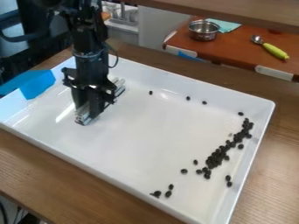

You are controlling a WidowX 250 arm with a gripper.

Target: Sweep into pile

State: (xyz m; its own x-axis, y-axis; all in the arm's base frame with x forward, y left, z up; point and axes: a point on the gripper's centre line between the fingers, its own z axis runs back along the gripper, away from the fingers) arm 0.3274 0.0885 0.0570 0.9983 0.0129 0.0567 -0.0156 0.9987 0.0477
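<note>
In the tray [137, 148], well apart from most beans [217, 157], the gripper [88, 112] is by a bar [83, 118] (its opening and hold, I cannot tell).

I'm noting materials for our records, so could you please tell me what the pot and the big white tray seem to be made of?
The pot looks like shiny metal, probably steel, given its silvery mirror-like reflections. The tray looks like smooth, glossy plastic, judging by its soft highlights, though enamelled metal is possible.
</note>
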